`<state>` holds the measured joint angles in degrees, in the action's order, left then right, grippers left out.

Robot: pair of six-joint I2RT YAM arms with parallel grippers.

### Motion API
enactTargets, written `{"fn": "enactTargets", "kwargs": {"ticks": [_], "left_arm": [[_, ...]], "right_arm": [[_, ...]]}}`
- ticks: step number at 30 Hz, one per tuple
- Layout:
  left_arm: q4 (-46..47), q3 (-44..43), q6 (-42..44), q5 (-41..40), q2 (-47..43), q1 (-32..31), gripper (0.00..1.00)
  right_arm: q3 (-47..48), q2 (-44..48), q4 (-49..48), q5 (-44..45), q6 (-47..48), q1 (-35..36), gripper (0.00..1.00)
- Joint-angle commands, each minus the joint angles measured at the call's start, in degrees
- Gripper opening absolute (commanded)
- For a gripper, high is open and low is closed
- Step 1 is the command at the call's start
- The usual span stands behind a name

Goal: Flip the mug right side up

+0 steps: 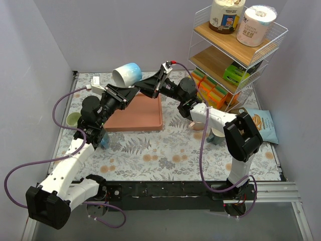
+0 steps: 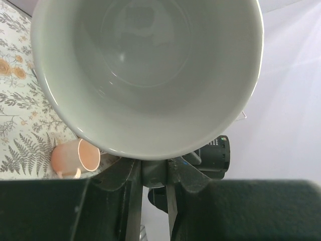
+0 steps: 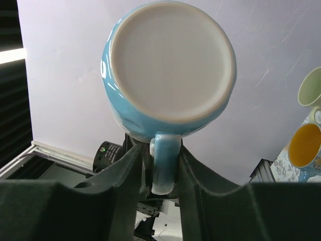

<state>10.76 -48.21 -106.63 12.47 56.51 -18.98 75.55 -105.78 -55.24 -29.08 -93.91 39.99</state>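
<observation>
Grippers first: your R gripper (image 3: 161,150) is around the handle (image 3: 163,168) of the mug (image 3: 170,65), jaws opening w/ the handle between them. L gripper (image 2: 153,169) has its jaws narrow, right under the rim. They pinch the handle, though the mug fills that view. Mug is in the air btw the two arms, roughly over the far left of the tray (image 1: 145,114). It lies on its side, mouth toward the L arm and base toward the R.

Progress, as a judgement: approx halfway. It's off the table (image 1: 165,150) and not mouth-down, but not upright and not set down. You'd need to roll it till the mouth faces up, then place it.

Views: R wrist shows the base and the handle. L wrist shows the inside and the handle between the L fingers, plus a pink cup (image 2: 75,156) on the table below. Top cam alone shows the tilt and height.
</observation>
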Motion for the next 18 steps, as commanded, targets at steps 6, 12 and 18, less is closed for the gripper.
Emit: {"fn": "enactTargets", "kwargs": {"ticks": [6, 12, 18], "left_arm": [[0.66, -7.6, 3.09, -1.75, -2.19, 0.0, 0.0], [-2.32, -11.2, 6.34, -2.54, -1.67, 0.0, 0.0], [-7.33, -16.56, 15.56, 0.79, 3.51, -0.26, 0.0]], "right_arm": [[3.46, 6.9, 2.77, -0.98, 8.39, -0.08, 0.54], [0.31, 11.11, 13.3, 0.07, 16.9, -1.4, 0.59], [-12.52, 23.32, 26.65, 4.9, 30.16, -7.02, 0.61]]}}
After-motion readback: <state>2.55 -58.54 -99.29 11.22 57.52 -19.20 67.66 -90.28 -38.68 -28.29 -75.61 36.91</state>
